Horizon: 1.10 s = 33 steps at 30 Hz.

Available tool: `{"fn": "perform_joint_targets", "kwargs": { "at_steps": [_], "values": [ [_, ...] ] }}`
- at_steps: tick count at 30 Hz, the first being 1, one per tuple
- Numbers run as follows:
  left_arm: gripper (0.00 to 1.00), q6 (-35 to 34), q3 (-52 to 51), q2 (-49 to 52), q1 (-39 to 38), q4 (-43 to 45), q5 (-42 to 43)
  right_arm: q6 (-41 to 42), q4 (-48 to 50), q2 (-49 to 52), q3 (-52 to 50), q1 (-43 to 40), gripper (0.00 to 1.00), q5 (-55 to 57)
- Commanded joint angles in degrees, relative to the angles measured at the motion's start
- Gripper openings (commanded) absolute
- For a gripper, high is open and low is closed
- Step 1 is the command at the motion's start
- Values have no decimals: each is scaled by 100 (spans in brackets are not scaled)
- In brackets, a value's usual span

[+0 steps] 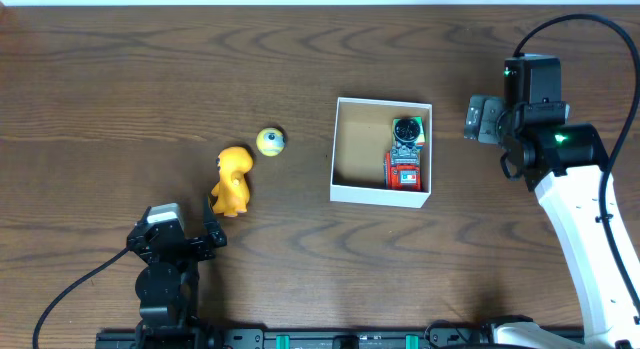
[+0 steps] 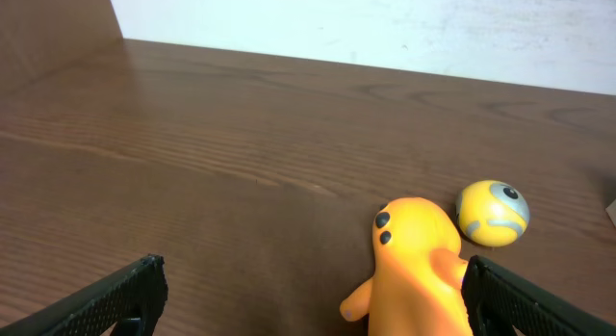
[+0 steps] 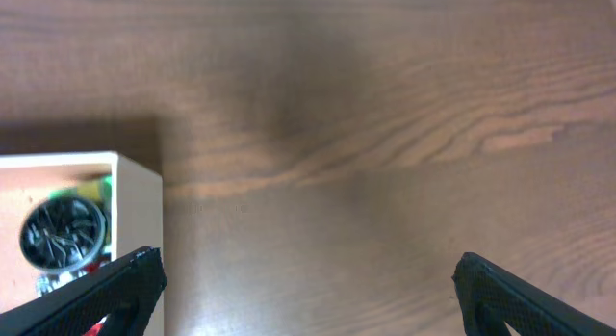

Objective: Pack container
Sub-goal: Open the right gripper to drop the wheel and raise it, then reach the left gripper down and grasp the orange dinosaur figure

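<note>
Right of the container [image 1: 356, 154], right tool [image 3: 308, 293] gapes wide, empty.

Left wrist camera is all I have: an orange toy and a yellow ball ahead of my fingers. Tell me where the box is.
Observer: The box sits to the robot's right of the orange toy and the yellow ball, apart from both.
Operator: Report what is in it.
Observer: A red and black toy lies along its right side. The left half shows only brown cardboard.
</note>
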Motion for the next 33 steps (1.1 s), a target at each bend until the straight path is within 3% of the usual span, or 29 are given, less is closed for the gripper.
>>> {"fn": "perform_joint_targets", "kwargs": {
  "at_steps": [1,18,24,29,33],
  "values": [
    [98,81,-144,-35,35,-33,-46,61,-103,-87,59,-42,99,83],
    [98,-9,-142,-35,35,212,55,61,-127,-87,57,-42,99,83],
    [98,-343,234,74,35,321,1226,61,-127,-87,57,-42,99,83],
    [98,-372,1292,1064,35,-240,1178,61,-127,-87,57,-42,99,83],
    [98,-372,2575,2669,35,-1040,1185,61,-127,-87,57,-42,99,83]
  ]
}}
